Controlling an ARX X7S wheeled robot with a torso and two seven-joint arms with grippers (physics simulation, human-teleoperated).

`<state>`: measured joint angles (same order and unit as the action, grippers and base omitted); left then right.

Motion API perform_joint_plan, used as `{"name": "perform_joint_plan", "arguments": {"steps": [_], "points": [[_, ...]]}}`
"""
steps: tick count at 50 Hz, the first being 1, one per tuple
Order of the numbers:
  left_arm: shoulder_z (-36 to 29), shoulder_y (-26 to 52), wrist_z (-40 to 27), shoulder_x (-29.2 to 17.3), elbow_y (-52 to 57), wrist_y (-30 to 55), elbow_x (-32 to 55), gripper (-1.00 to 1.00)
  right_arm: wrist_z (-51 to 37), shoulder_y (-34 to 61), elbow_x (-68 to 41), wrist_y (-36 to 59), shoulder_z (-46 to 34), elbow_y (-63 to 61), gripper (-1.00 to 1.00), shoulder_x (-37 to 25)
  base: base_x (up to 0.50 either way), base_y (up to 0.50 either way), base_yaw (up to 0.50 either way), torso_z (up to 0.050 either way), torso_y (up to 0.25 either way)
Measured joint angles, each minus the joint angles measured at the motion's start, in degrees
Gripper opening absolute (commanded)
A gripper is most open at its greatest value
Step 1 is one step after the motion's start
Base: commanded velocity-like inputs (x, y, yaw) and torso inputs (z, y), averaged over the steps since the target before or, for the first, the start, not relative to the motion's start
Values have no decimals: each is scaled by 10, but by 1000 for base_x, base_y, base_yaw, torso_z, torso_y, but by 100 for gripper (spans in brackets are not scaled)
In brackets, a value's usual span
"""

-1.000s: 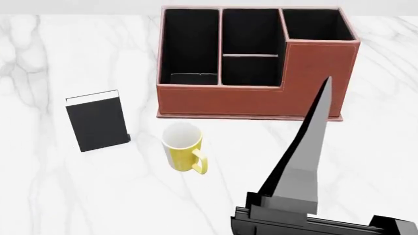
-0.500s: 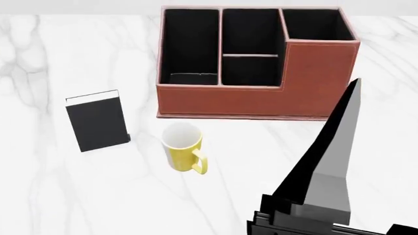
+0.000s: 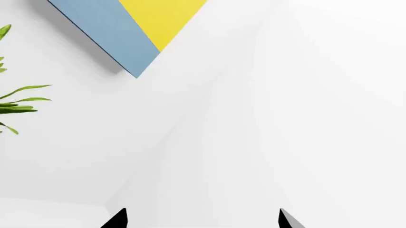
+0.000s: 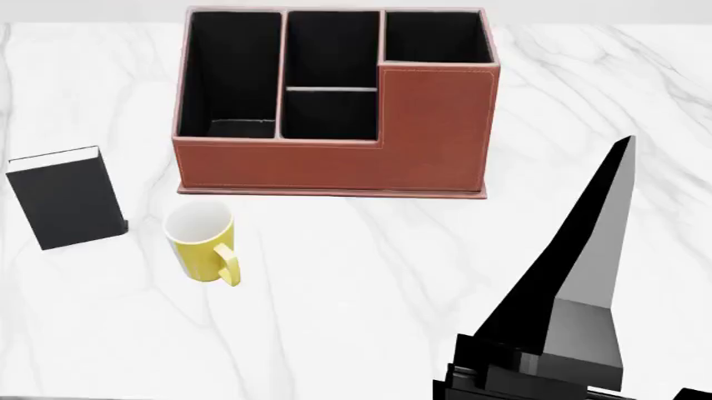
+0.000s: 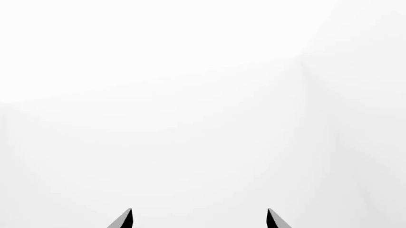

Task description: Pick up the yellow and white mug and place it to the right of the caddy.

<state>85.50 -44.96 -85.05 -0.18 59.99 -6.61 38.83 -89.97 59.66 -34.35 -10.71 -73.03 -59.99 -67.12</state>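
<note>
The small yellow mug with white interior (image 4: 202, 242) stands upright on the white marble table (image 4: 368, 275), handle toward the lower right, just in front of the left front corner of the large reddish-brown leather-look caddy (image 4: 333, 104), apart from it. A black upright book (image 4: 67, 197) stands to the mug's left. My right gripper (image 5: 198, 219) points at a blank white wall, fingertips spread apart, holding nothing. My left gripper (image 3: 201, 219) is likewise spread and unloaded, facing a wall with a blue and yellow panel (image 3: 136, 23) and green plant leaves (image 3: 16, 102).

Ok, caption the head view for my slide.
Yellow and white mug stands untouched before the caddy, right claw raised nearby.
</note>
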Motion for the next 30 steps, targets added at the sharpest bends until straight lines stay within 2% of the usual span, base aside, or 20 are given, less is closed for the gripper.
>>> {"name": "perform_joint_plan", "arguments": {"steps": [3, 14, 30], "points": [[0, 0, 0, 0, 0, 0, 0, 100, 0, 0, -1, 1, 0, 0, 100, 0, -60, -500, 0, 0, 0], [-4, 0, 2, 2, 0, -2, -2, 100, 0, -28, -31, 58, 57, 0, 100, 13, 13, -9, 0, 0, 0], [-17, 0, 4, 2, 0, -8, -11, 100, 0, -19, -43, 81, 56, 0, 100, 20, 489, 0, 0, 0, 0]]}}
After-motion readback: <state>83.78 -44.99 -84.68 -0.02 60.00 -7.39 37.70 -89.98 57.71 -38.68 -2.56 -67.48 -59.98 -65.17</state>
